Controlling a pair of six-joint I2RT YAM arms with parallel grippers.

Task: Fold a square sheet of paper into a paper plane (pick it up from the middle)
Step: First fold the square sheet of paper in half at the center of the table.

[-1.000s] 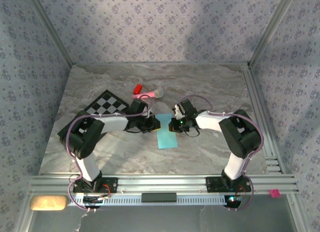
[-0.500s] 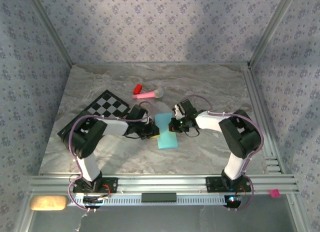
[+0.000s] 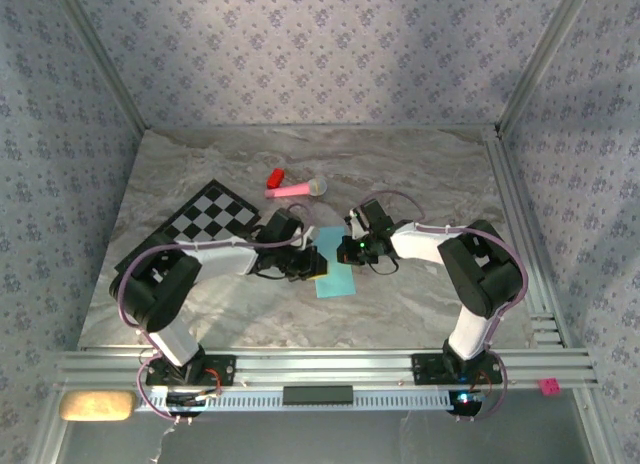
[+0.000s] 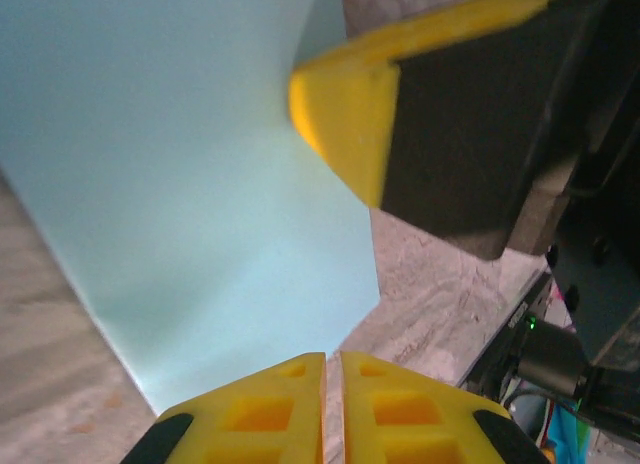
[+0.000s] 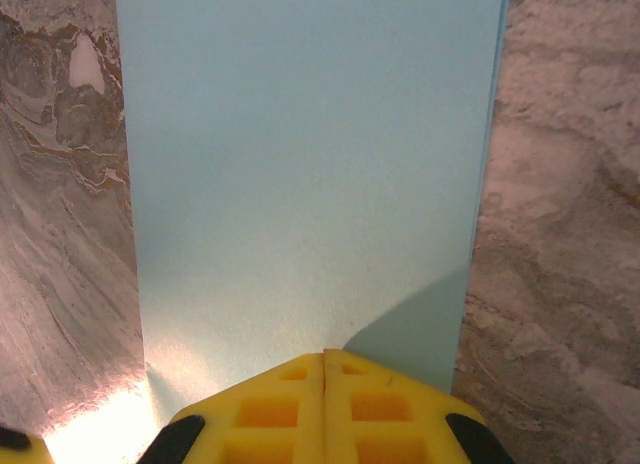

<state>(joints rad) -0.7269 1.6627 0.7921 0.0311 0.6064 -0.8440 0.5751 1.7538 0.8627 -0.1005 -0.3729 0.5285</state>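
light-blue folded thin paper sheet [image 3: 336,276] long axis 12–6 o'clock | left gripper [image 4: 332,362] slightly open, tips on paper | right gripper [image 5: 323,360] closed, tips on paper edge

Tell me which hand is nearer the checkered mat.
Left. The left hand sits at the left edge of the blue paper, just right of the checkered mat; the right hand is across the paper, farther from it.

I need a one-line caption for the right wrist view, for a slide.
The right gripper, shut, at the middle of the folded light-blue paper on the marble table.
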